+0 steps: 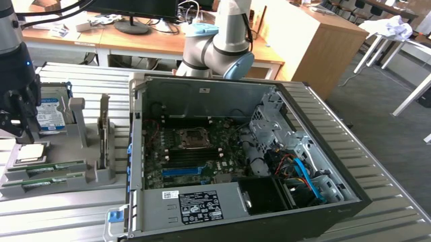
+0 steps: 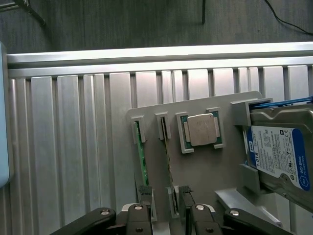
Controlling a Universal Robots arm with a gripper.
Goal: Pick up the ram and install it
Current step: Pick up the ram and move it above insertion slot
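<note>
Two rams, thin green sticks, stand on edge in a grey holder (image 2: 195, 176) on the slatted table. One ram (image 2: 141, 152) is the outer stick, the other ram (image 2: 167, 161) stands beside it. In the exterior view they lie at the holder's front (image 1: 47, 169). My gripper (image 2: 165, 208) is open, one dark finger (image 2: 145, 203) on each side of the second stick's near end, without gripping it. In the exterior view the gripper (image 1: 20, 126) hangs over the holder at the exterior view's left.
A square silver processor (image 2: 201, 129) and a hard drive (image 2: 279, 156) with a blue-white label share the holder. The open computer case (image 1: 202, 96) stands in the middle of the exterior view, its motherboard (image 1: 195, 154) exposed. The arm's base (image 1: 215, 48) rises behind the case.
</note>
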